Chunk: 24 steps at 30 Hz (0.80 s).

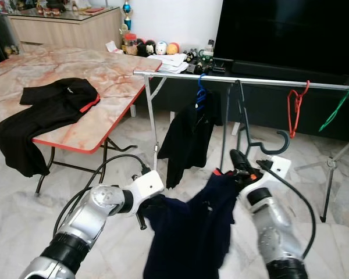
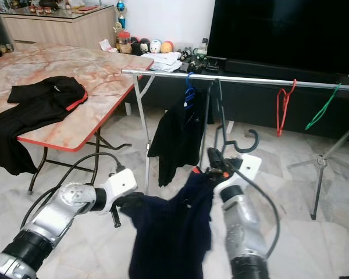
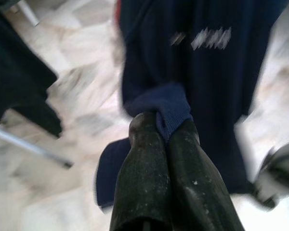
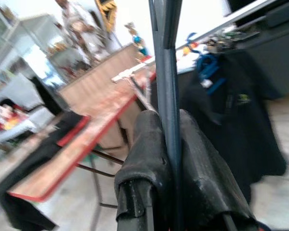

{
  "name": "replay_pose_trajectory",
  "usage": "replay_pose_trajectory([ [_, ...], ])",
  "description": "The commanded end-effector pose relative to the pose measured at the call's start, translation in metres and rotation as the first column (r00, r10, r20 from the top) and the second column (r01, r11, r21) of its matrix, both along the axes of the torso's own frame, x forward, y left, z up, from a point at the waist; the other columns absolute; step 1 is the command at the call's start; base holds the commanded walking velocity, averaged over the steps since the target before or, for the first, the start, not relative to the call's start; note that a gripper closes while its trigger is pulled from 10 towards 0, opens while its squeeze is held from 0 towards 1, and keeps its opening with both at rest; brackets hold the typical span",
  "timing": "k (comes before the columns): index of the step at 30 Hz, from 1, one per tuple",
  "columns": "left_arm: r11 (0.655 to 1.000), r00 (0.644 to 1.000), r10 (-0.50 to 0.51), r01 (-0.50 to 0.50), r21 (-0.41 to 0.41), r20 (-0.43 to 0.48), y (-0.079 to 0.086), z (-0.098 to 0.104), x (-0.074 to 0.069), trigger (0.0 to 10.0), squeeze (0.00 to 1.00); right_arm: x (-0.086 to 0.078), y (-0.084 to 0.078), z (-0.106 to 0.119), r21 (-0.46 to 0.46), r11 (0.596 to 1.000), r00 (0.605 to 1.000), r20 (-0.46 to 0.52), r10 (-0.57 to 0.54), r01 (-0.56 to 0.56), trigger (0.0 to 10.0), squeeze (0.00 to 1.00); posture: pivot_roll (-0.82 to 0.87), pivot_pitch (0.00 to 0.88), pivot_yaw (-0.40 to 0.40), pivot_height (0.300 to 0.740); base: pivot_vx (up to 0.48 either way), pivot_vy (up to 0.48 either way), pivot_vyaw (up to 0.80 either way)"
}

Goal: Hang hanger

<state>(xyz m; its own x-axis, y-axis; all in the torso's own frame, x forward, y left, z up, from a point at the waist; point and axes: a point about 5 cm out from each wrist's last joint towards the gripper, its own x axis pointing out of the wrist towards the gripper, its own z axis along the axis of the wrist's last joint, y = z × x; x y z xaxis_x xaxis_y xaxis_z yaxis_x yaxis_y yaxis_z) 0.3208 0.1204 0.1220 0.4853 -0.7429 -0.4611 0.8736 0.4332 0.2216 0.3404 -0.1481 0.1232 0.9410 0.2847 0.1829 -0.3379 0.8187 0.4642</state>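
Nearest the camera hangs the navy garment [image 1: 192,229], carried low over the marble floor [image 1: 23,215] between both arms; the left gripper [image 3: 160,126] has its fingers pressed together on a fold of the cloth at one side, while the right gripper [image 4: 169,126] pinches the dark hanger [image 1: 239,125] by its thin stem, the hook [image 1: 277,145] curling free just above the wrist and well below the clothes rail [image 1: 250,81]. The step in hand looks like working the hanger into the garment's neck; next the hanger must go fully inside the shoulders, then the right arm must lift until the hook clears the bar, between the hung black shirt [image 1: 186,136] and the red hanger [image 1: 295,107], then lower it on.
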Motion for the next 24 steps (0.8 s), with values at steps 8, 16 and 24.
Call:
replay_pose_trajectory([
  [8,0.994,0.991,-0.104,0.100,-0.048,-0.080,0.001,0.006,-0.019,10.0,0.00,0.014,-0.037,0.031,0.617,0.778,0.970,0.092,-0.224,0.121,10.0,0.00,0.11,0.002,-0.004,0.740,0.000,0.000,0.00],
  [16,0.990,0.983,-0.133,0.126,-0.057,-0.125,-0.004,0.006,-0.026,10.0,0.00,0.018,-0.092,0.026,0.755,0.543,0.867,-0.067,-0.494,0.368,10.0,0.00,0.12,0.001,-0.002,0.740,0.000,0.000,0.00],
  [24,0.989,0.972,-0.145,0.147,-0.002,-0.184,0.005,-0.002,-0.037,10.0,0.00,0.006,-0.138,0.024,0.767,0.435,0.761,-0.104,-0.640,0.471,10.0,0.00,0.13,0.006,-0.001,0.740,0.000,0.000,0.00],
])
